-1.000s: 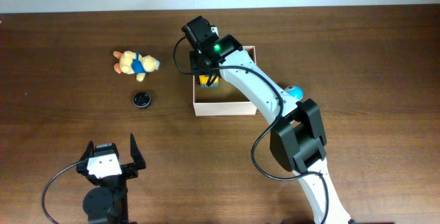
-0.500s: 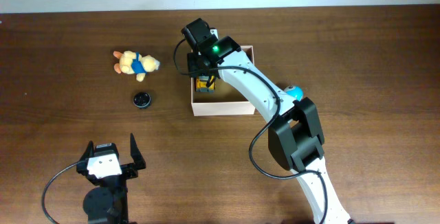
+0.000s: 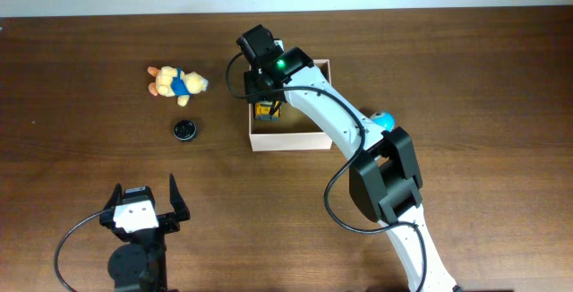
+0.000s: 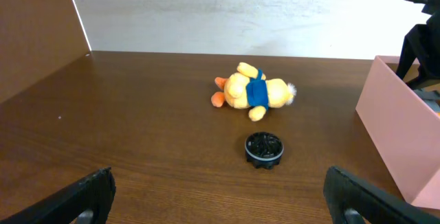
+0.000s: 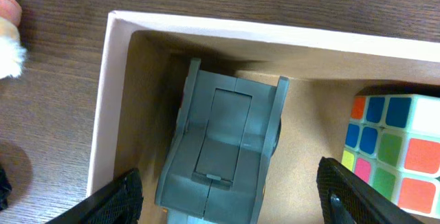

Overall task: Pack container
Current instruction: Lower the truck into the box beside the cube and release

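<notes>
The container (image 3: 288,141), a pale cream cardboard box, stands at the table's centre back. My right gripper (image 3: 265,93) hangs over its left half, open. In the right wrist view a grey toy vehicle (image 5: 223,141) lies on the tan floor of the container (image 5: 108,100), between the spread fingers (image 5: 115,198) and free of both. A colour cube (image 5: 393,148) sits in the box to its right. My left gripper (image 3: 145,192) rests open and empty near the front edge, and its wrist view shows the container's wall (image 4: 395,124) at the right.
A yellow plush toy in a blue top (image 3: 176,82) lies left of the box, with a small black round piece (image 3: 184,129) in front of it. Both show in the left wrist view: plush (image 4: 254,91), black piece (image 4: 264,148). A blue object (image 3: 383,119) peeks out beside the right arm.
My right gripper's jaws have spread and let the toy vehicle go onto the container's floor. The left arm has not moved.
</notes>
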### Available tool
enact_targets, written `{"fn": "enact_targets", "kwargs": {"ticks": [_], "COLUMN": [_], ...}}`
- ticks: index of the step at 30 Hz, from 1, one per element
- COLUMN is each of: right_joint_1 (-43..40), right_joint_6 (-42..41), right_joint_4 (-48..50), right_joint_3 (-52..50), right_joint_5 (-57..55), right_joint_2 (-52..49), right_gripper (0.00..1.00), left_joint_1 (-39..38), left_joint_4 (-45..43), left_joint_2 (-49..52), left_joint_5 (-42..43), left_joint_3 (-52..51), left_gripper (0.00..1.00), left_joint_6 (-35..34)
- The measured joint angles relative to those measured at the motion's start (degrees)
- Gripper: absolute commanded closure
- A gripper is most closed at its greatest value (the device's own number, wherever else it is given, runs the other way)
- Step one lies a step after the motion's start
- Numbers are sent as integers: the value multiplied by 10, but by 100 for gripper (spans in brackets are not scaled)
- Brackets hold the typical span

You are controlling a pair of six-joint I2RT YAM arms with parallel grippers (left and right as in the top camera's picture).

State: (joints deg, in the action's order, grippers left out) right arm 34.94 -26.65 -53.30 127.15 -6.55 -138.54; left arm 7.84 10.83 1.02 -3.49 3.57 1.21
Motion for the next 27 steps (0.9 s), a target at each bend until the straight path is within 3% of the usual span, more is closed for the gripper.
{"fn": "enact_targets", "kwargs": {"ticks": [6, 10, 27], "right_joint_1": [-3, -9, -34], "right_joint_6": [24, 32, 78], "right_joint_4": [-12, -25, -16], "right_joint_3": [0, 0, 0], "right_joint_5": [-3, -10, -11], "right_joint_2": [0, 0, 0], "right_gripper": [36, 47, 47], "left_joint_1": [0, 0, 0], "left_joint_4": [0, 0, 0], "left_joint_2": [0, 0, 0], "left_joint_5": [0, 0, 0], "left_joint_3": [0, 0, 0], "left_gripper": [1, 1, 1], "left_joint_6": [0, 0, 0]}}
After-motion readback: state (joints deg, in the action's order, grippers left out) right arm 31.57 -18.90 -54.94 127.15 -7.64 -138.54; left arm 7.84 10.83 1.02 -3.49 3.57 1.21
